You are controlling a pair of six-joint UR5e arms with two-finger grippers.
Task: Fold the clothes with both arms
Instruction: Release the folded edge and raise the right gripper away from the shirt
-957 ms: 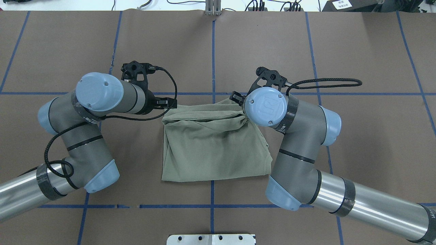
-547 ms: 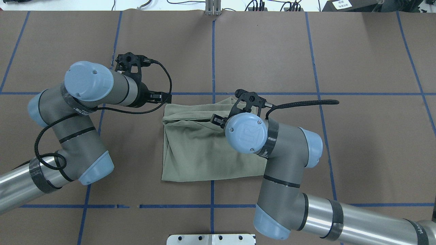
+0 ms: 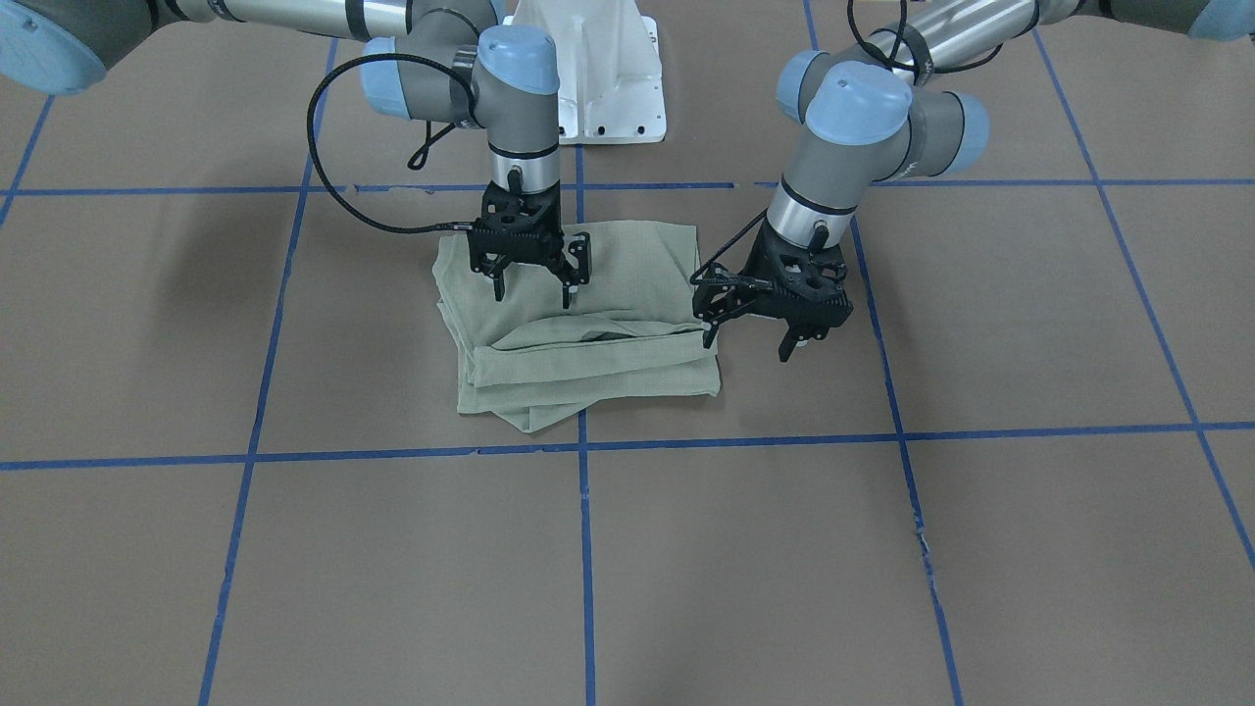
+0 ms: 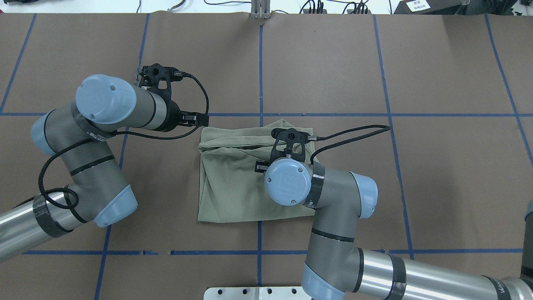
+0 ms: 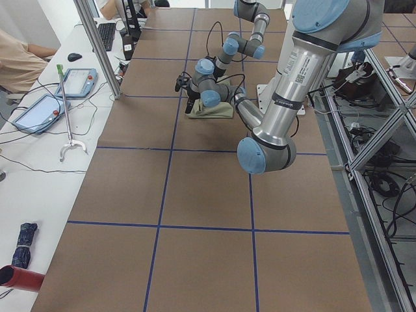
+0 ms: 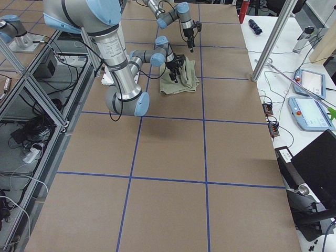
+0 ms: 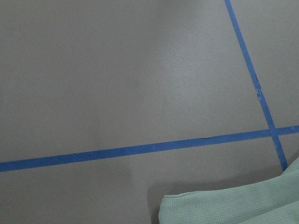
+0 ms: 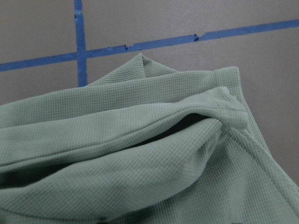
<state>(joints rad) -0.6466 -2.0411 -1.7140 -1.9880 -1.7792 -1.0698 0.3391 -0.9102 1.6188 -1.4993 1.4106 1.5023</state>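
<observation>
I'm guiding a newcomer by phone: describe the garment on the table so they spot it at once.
On the brown paper-covered table gridded with blue tape, look ahead of the white metal pedestal base: a sage-green knit shirt lies folded into a rough rectangle. It is the only cloth there, directly beneath the open black right gripper.

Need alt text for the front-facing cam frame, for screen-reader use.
A sage-green shirt lies folded into a rough rectangle on a brown table gridded with blue tape. The right claw, open, is poised over the shirt's robot-side half; the left claw, open, hangs just beside its edge.
</observation>
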